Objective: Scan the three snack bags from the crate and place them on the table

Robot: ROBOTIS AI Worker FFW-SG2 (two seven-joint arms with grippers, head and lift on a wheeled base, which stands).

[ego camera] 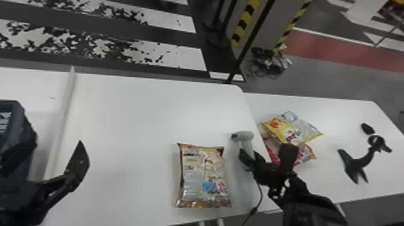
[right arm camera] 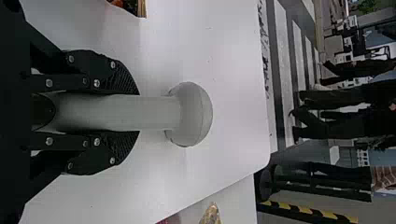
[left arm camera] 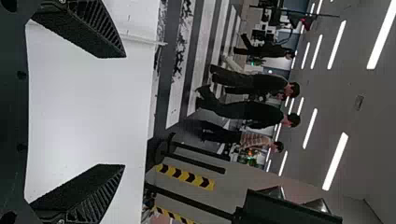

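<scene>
The white table (ego camera: 126,120) met a side table (ego camera: 339,114) at its right edge; the crate (ego camera: 16,120) stood beyond its left. The left gripper (left arm camera: 124,111) was wide open, empty; the right gripper (right arm camera: 138,113) was closed around the scanner (right arm camera: 191,114) near the right edge. One snack bag (ego camera: 203,177) lay by the near edge; a yellow bag (ego camera: 291,129) overlapped a red bag (ego camera: 305,153) on the side table. Creases risked a misread; the cable (ego camera: 253,210), a snag.

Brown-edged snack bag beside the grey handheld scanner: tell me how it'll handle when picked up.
The glossy, brown-edged snack bag looks puffed, so it's probably light for its size and soft when squeezed. Its shiny film may slip in a loose grip. Lying flat, it seems unlikely to roll.
</scene>
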